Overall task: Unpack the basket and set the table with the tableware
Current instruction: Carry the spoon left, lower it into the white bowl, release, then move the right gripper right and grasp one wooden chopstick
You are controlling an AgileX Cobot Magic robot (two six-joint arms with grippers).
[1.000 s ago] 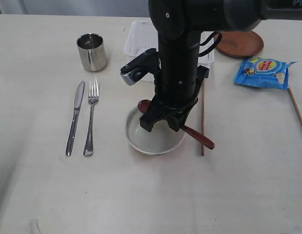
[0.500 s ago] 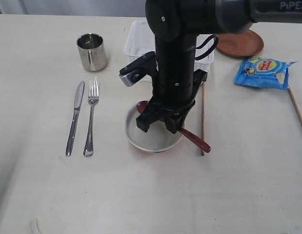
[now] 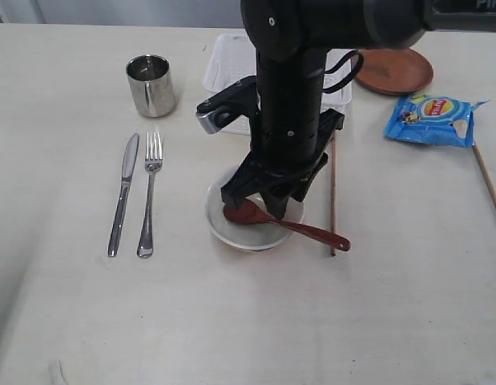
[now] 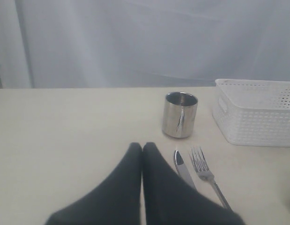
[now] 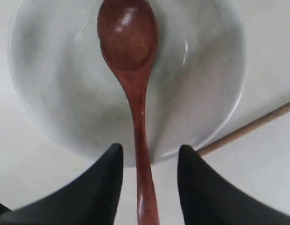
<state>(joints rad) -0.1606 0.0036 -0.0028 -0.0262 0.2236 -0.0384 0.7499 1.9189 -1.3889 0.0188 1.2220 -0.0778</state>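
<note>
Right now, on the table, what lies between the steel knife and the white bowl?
The steel fork lies there, close beside the knife; from the fork to the bowl the table is bare. The exterior view shows this.

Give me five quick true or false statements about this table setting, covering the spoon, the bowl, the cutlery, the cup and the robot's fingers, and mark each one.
1. The spoon has its head inside the bowl. True.
2. The right fingers are clamped on the spoon's handle. False: they stand apart, one on either side of it.
3. The knife lies between the fork and the bowl. False: the fork is the one nearer the bowl.
4. The left fingers are closed together with nothing between them. True.
5. The cup is tipped on its side. False: it stands upright.
</note>
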